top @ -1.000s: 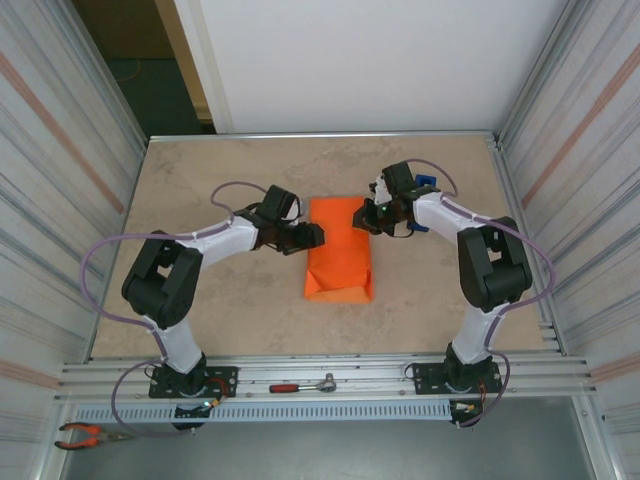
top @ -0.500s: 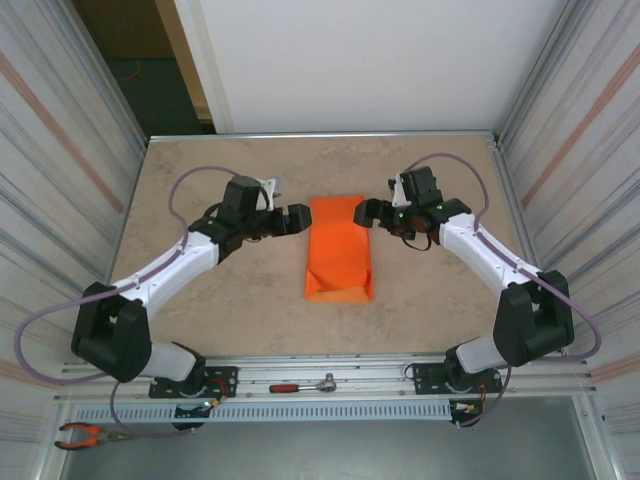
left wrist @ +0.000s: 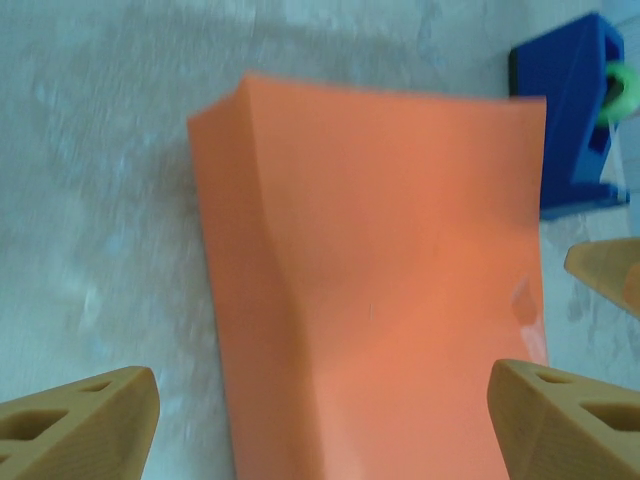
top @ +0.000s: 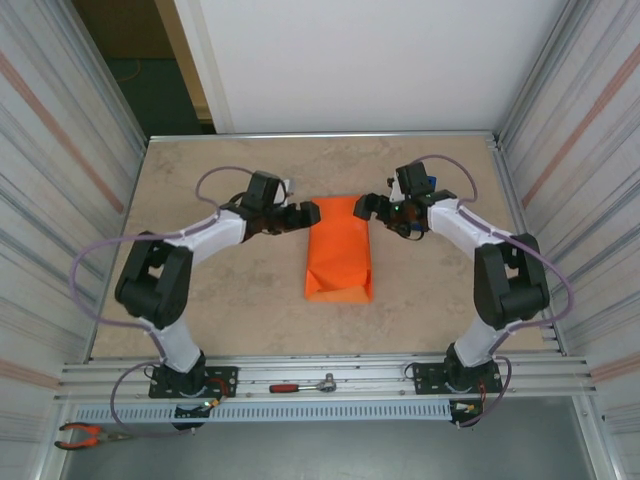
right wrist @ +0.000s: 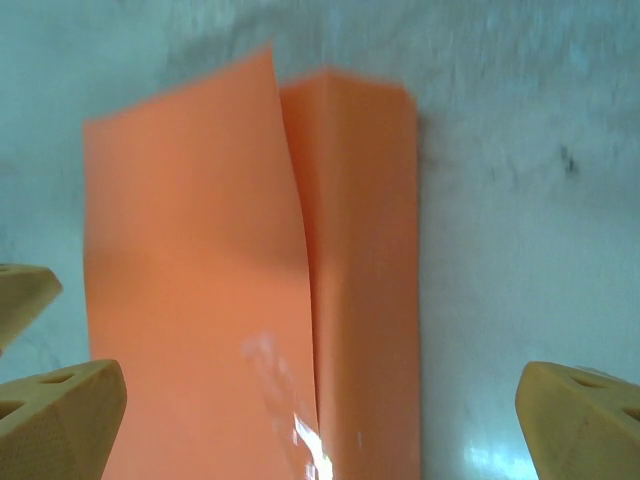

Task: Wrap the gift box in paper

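The orange paper (top: 338, 250) lies folded into a long package at the table's middle; the gift box is hidden beneath it. In the right wrist view one paper flap (right wrist: 190, 300) overlaps the other along a seam. My left gripper (top: 302, 214) is at the package's far left corner, open, and the left wrist view shows its fingers (left wrist: 80, 420) spread wider than the paper (left wrist: 380, 280). My right gripper (top: 367, 207) is at the far right corner, also open, its fingertips (right wrist: 580, 420) astride the paper. Neither gripper holds anything.
A blue tape dispenser (top: 426, 184) stands just behind my right gripper and appears as a blue block (left wrist: 575, 110) in the left wrist view. A red-handled ratchet (top: 304, 385) and orange pliers (top: 85, 433) lie on the near rail. Ribbed metal walls (top: 60, 200) close both sides.
Both grippers have shifted a little toward the package's far end. The left arm folded its elbow back in after reaching out. The paper package has stayed put.
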`<state>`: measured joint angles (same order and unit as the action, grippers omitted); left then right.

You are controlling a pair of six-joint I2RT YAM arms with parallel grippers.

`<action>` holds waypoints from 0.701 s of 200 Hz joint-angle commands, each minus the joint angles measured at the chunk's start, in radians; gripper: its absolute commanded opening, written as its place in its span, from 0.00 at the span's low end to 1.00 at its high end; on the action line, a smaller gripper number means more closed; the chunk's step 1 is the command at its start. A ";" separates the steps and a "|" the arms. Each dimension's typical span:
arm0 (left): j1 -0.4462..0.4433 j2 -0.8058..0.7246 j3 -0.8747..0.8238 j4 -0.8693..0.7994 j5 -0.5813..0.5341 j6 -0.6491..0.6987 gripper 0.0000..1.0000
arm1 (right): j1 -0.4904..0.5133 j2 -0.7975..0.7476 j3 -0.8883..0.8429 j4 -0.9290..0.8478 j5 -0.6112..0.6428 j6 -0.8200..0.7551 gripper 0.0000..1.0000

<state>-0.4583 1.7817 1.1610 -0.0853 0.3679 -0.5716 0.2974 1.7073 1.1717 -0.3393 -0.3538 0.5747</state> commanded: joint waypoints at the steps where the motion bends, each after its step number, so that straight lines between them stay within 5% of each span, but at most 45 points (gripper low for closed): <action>1: 0.004 0.094 0.123 0.007 0.027 0.012 0.85 | -0.014 0.102 0.097 0.036 -0.045 0.034 0.98; 49: 0.007 0.270 0.247 0.042 0.081 -0.028 0.65 | -0.013 0.287 0.204 0.078 -0.102 0.090 1.00; 74: 0.007 0.308 0.267 0.060 0.090 -0.047 0.49 | -0.014 0.355 0.241 0.083 -0.133 0.106 0.91; 140: -0.005 0.377 0.272 0.086 0.070 -0.085 0.22 | -0.024 0.415 0.243 0.139 -0.197 0.140 0.35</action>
<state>-0.4553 2.1323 1.4193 -0.0143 0.4477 -0.6395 0.2749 2.0892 1.3926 -0.2268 -0.5034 0.7013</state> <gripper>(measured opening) 0.256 0.431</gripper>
